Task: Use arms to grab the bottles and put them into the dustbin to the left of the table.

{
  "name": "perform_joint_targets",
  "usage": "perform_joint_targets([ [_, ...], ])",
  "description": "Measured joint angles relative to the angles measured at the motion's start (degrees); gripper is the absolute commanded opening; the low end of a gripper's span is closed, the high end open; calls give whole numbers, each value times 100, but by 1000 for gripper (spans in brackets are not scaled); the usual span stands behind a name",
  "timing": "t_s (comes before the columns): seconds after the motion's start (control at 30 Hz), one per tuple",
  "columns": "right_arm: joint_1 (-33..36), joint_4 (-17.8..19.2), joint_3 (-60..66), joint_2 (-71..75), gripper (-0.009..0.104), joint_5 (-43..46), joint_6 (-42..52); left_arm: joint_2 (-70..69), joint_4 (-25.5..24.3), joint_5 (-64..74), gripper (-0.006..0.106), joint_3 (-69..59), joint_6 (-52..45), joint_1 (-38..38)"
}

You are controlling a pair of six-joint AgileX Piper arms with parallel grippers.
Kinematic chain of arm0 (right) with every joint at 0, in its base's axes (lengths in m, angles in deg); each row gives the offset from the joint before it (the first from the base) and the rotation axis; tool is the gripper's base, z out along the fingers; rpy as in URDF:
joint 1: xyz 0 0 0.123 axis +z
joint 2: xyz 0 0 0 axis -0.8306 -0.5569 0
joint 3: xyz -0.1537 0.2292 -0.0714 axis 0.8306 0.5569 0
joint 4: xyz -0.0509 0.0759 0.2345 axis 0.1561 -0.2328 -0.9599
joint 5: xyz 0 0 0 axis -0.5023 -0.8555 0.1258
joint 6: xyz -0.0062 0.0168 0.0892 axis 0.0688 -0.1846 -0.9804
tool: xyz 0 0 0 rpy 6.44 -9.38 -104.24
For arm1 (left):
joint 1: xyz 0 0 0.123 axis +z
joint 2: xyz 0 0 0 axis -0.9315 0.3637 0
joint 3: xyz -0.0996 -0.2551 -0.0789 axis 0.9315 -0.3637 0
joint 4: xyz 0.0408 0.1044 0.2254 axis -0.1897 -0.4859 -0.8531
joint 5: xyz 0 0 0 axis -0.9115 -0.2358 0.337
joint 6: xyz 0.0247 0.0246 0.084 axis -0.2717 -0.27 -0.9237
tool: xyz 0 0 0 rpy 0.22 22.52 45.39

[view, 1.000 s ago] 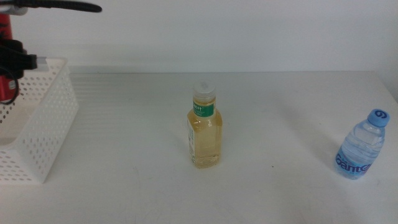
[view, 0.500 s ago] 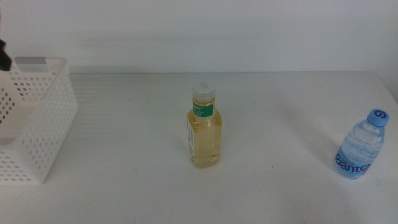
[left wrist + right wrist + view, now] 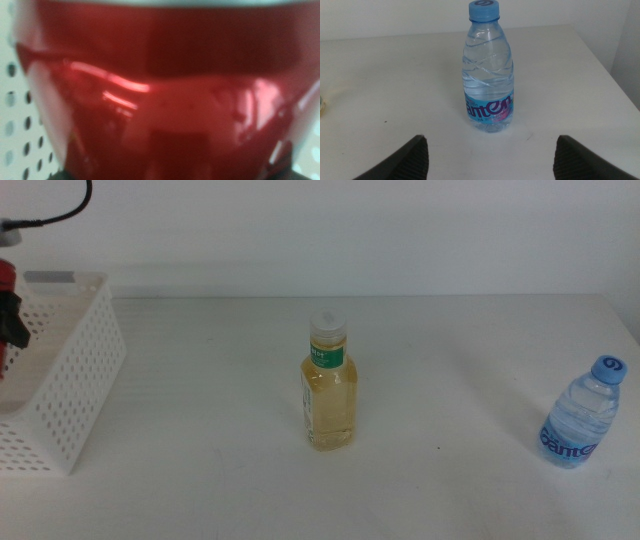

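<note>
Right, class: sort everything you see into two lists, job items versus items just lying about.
Job:
- red can, in the left gripper over the dustbin
- yellow-liquid bottle, mid-table
- water bottle, before the open right gripper

Lying about:
- nothing visible

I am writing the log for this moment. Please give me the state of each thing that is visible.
Red can: held in the left hand, above the dustbin.
White dustbin: upright at the table's left edge.
Yellow bottle: upright, capped, mid-table.
Water bottle: upright, capped, untouched.
Right hand: open, short of the water bottle.
</note>
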Motion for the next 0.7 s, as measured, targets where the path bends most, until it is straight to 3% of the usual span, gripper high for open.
perform_joint_targets([
  [0.53,0,0,0,0,65,0,0,875,18,160,-4,40,51,0],
  [0.7,0,0,0,0,65,0,0,1102,2,-104,13,40,258,0],
])
